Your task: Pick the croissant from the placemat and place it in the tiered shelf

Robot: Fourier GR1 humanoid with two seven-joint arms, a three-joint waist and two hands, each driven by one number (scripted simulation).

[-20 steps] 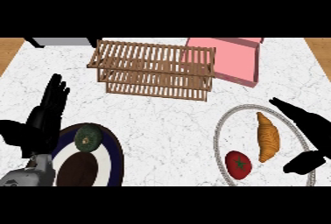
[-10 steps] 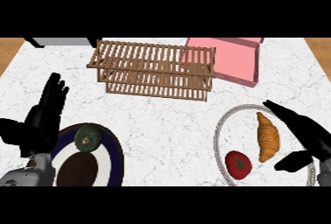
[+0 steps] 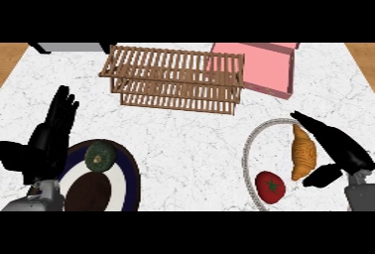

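My right hand [image 3: 338, 149] sits at the right edge of the white marbled surface [image 3: 183, 139], over the right side of the round grey-rimmed placemat [image 3: 249, 149]. Its fingers [image 3: 311, 123] run straight, stretched up and to the left along the right flank of the croissant [image 3: 303, 152]; the thumb [image 3: 322, 176] juts out below, near the croissant's lower end. The hand is spread wide and has hold of nothing; I cannot tell whether the fingers actually touch the pastry or only lie just beside it.

The croissant lies on the placemat, long axis nearly top to bottom, golden brown. Just below and left of it, on the same mat, is a red tomato [image 3: 271, 186] with a green stem.

The tiered shelf [image 3: 172, 77], brown wooden slats, stands near the far edge of the surface, well apart from the croissant. A pink box [image 3: 267, 69] sits beside it on the right, partly behind the shelf's right end.

My left hand [image 3: 44, 144] rests at the left edge, fingers [image 3: 62, 106] straight and pointing up, holding nothing. Just beside it is a dark-rimmed plate [image 3: 132, 168] carrying a green-speckled round item [image 3: 99, 155].
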